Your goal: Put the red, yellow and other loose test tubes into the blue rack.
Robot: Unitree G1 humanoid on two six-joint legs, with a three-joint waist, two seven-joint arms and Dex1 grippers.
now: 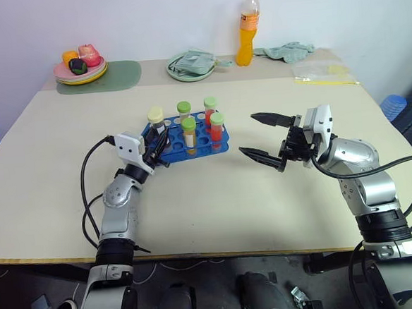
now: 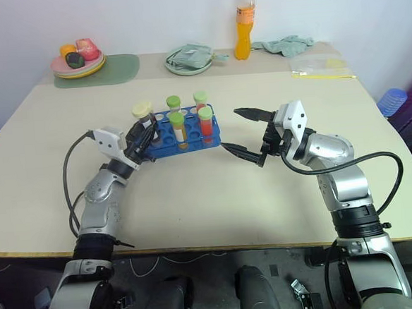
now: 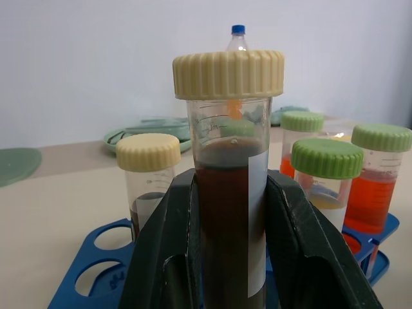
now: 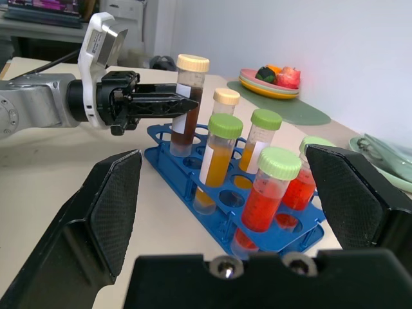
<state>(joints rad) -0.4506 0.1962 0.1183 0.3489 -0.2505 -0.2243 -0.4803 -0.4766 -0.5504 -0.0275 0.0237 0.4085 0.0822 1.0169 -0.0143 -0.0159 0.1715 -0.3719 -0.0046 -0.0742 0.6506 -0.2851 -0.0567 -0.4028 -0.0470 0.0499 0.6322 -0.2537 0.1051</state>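
The blue rack (image 1: 207, 148) lies mid-table with several capped test tubes standing in its holes: yellow-orange (image 4: 215, 161), red (image 4: 264, 199) and a dark one with a pale yellow cap (image 4: 225, 98). My left gripper (image 1: 161, 143) is shut on another dark test tube (image 3: 225, 193) with a pale yellow cap. It holds this tube upright at the rack's left end, with the tube's foot down at a corner hole. My right gripper (image 1: 247, 133) hangs open just right of the rack, with nothing between its fingers.
Along the far edge of the table stand a tall orange drink bottle (image 1: 248, 28), a green plate with a cloth (image 1: 193, 65), a plate of fruit (image 1: 79, 64) on a green mat, a second cloth (image 1: 287, 50) and a plastic bag (image 1: 324, 70).
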